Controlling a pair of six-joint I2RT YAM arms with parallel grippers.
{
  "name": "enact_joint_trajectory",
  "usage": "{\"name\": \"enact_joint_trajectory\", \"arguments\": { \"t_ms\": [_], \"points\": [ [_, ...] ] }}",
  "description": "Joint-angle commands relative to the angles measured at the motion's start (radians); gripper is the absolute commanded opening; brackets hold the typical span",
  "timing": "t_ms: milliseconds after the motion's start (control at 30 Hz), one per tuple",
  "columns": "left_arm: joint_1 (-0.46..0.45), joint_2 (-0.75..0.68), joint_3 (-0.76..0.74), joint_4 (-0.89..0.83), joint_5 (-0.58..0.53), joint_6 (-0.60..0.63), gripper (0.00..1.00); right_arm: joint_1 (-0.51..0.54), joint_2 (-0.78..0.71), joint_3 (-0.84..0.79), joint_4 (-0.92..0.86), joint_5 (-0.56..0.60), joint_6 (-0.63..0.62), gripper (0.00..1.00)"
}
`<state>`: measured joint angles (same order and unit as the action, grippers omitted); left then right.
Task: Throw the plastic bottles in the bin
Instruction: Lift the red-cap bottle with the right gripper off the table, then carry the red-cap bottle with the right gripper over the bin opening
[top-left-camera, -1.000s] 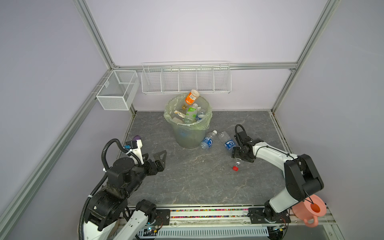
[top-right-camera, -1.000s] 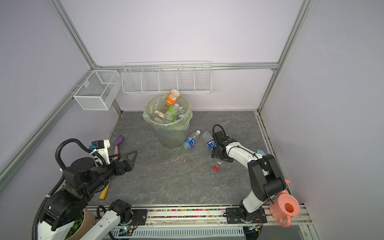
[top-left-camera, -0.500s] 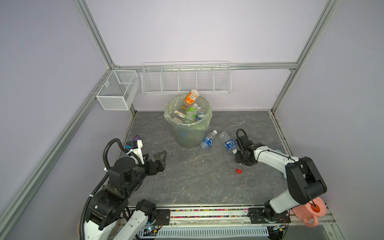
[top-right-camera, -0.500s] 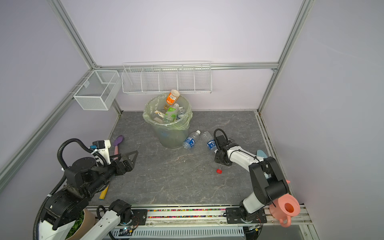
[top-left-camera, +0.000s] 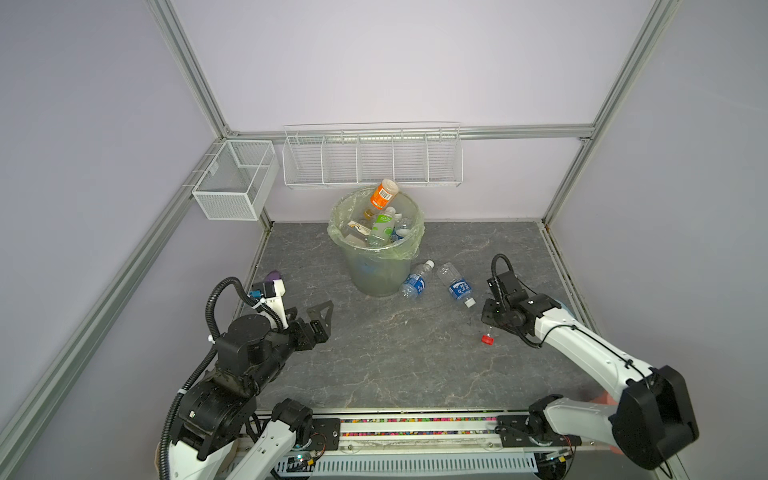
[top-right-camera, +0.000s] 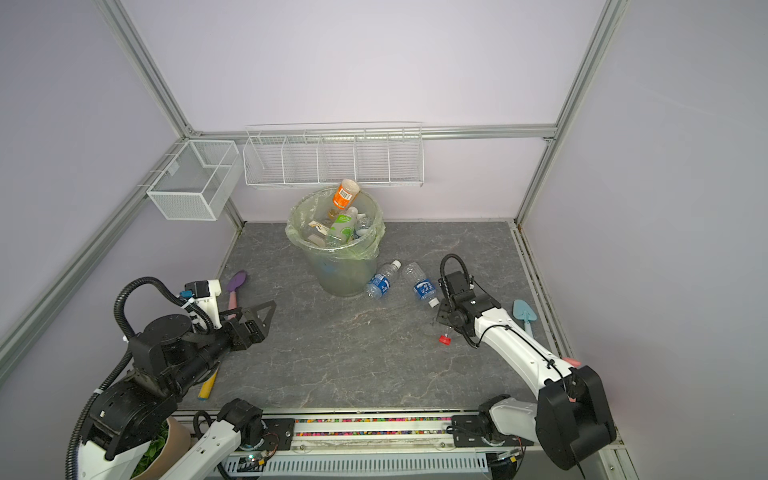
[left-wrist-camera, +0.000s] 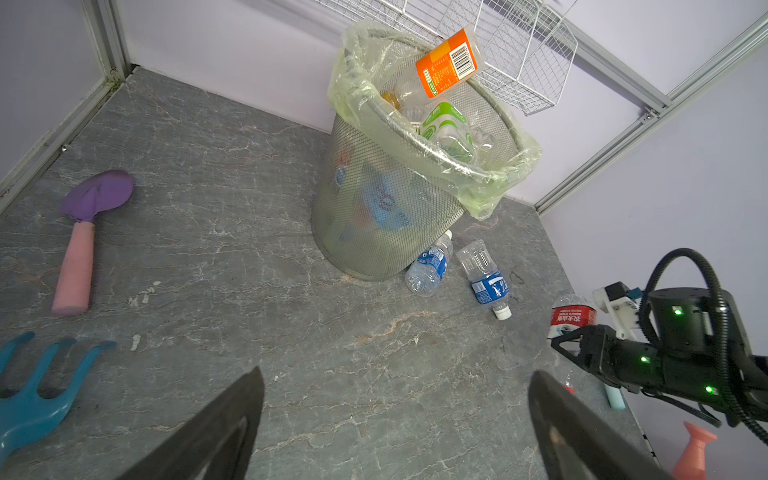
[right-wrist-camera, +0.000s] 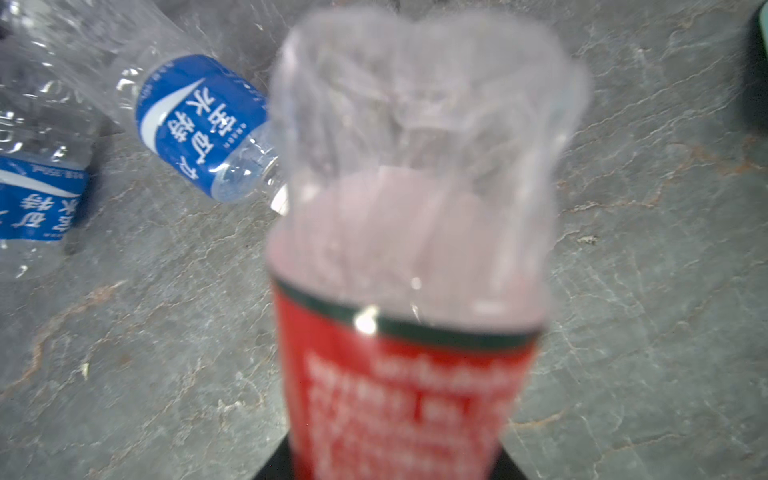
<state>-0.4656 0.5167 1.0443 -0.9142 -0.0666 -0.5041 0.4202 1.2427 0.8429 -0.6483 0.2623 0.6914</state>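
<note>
Right wrist view: red-labelled bottle fills the middle, out of focus, with its label print unreadable and its lower end cut by the bottom edge. 2 blue-labelled bottles are cut off at that frame's edge. Both top views: the gripped bottle sits mostly under the right gripper, with only neck and red cap showing. Bin wall reduces the lower contents to vague colour patches. Left gripper fingers and blue rake run off the frame edges.

The right gripper has shut on the red bottle and slid toward 3 o'clock, away from the blue bottles; the red cap has shifted the same way.
</note>
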Motion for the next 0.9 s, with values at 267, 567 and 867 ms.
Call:
{"name": "enact_joint_trajectory", "arguments": {
  "t_ms": [267,567,867],
  "points": [
    [-0.004,-0.019,-0.025,-0.005,0.001,-0.019,0.98,0.100,-0.219,0.183,-0.110,0.076,-0.076,0.07],
    [-0.004,-0.042,-0.032,-0.022,-0.003,-0.015,0.98,0.168,-0.222,0.393,-0.090,0.070,-0.144,0.07],
    [-0.004,-0.081,-0.051,-0.051,0.002,-0.026,0.98,0.213,-0.085,0.612,0.013,-0.016,-0.200,0.07]
  ]
}}
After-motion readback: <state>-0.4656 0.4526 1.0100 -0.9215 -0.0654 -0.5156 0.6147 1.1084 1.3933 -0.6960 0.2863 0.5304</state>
